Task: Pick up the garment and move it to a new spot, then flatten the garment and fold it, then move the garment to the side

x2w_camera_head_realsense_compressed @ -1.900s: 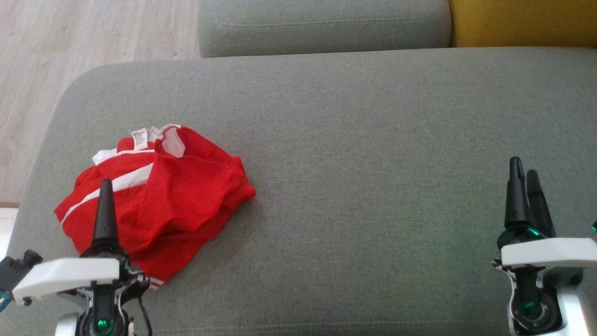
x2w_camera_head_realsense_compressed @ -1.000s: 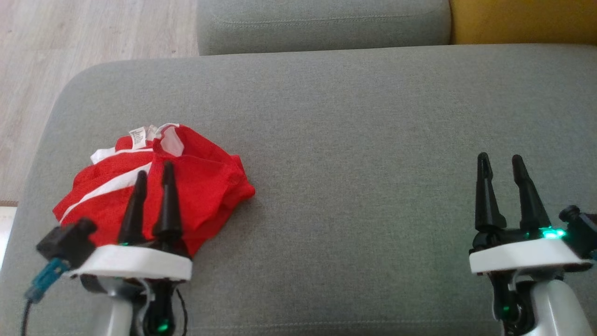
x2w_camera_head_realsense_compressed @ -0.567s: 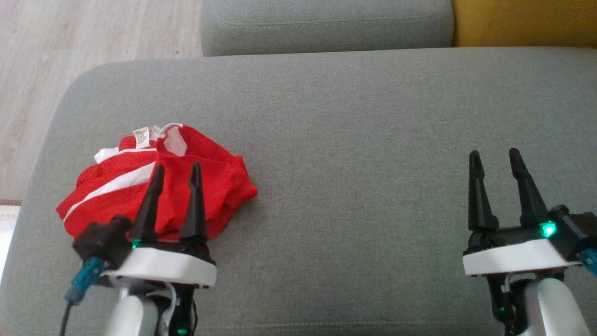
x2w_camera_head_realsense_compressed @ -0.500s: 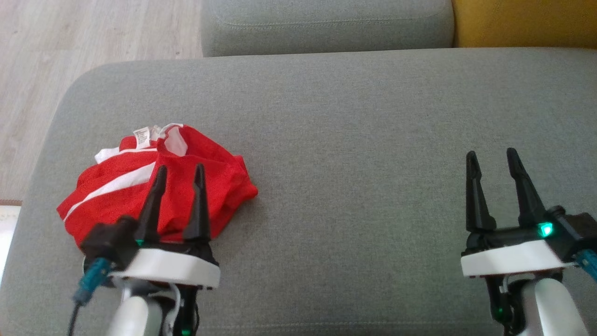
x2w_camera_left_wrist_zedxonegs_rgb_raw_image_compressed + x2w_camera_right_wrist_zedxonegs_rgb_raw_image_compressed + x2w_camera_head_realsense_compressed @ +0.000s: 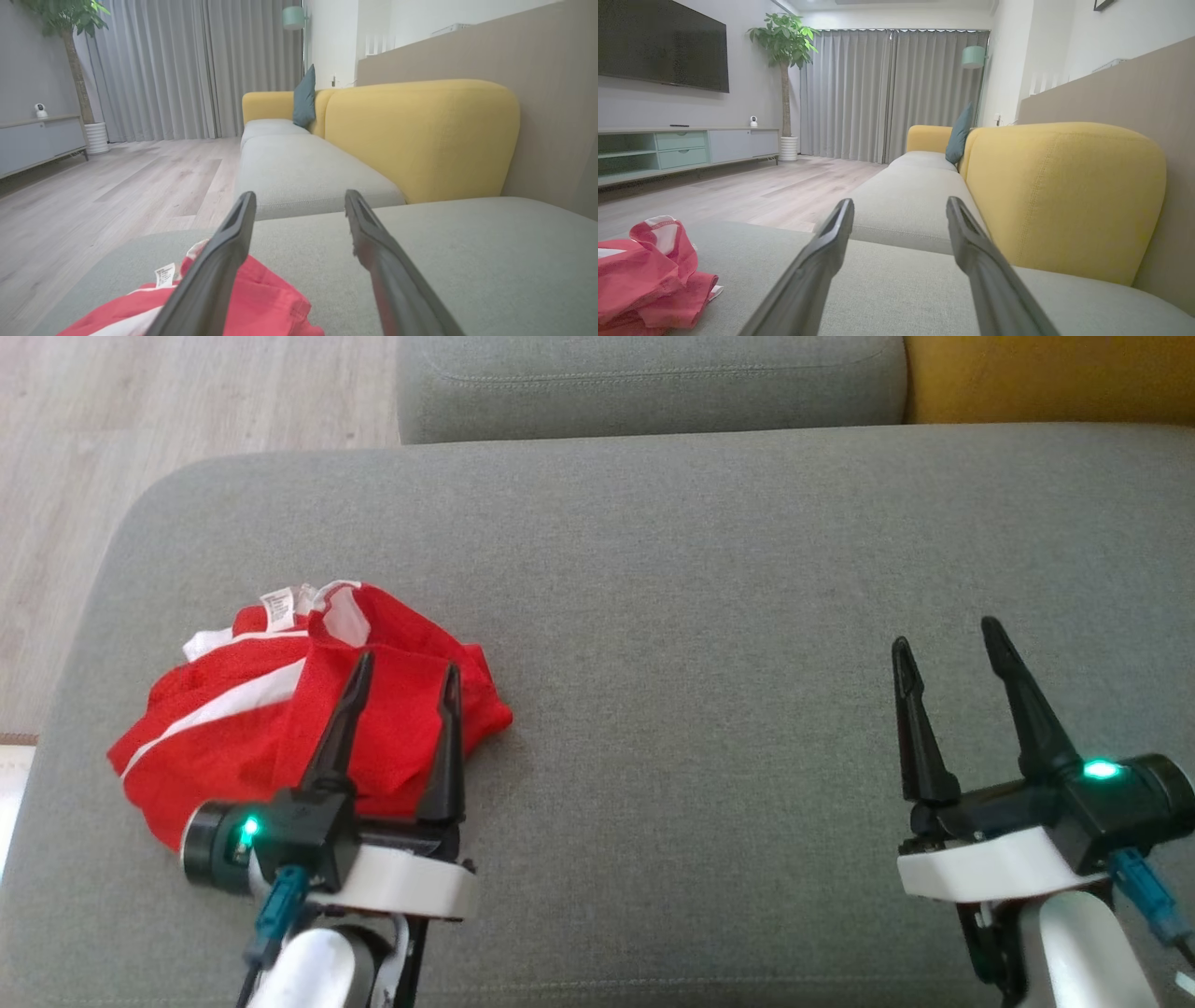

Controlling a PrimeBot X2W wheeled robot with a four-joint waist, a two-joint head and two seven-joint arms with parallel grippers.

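One garment (image 5: 233,737), red with white stripes and a white label, lies crumpled in a heap on the left part of a grey seat cushion (image 5: 672,579), near its rounded left corner.

Two grippers show in the head view, each with two dark fingers. The left gripper (image 5: 408,665) is spread wide with nothing between its fingers. Its tips sit over the right side of the heap, and I cannot tell whether they touch the cloth. In the left wrist view one finger crosses the red cloth while the other runs over bare grey cushion. The right gripper (image 5: 945,635) is also spread wide and holds nothing. It sits over bare cushion, well apart from the garment on the right.

Three grey seat cushions can be counted: the one with the garment and two more beyond it. A yellow backrest (image 5: 1046,378) runs along the right. One teal pillow (image 5: 959,133) leans against it further back.

Across the wooden floor (image 5: 140,429) the right wrist view takes in one potted plant (image 5: 784,46), one lamp (image 5: 973,56), one dark screen (image 5: 663,42) on the wall, one long low cabinet (image 5: 682,149) and grey curtains (image 5: 887,93).
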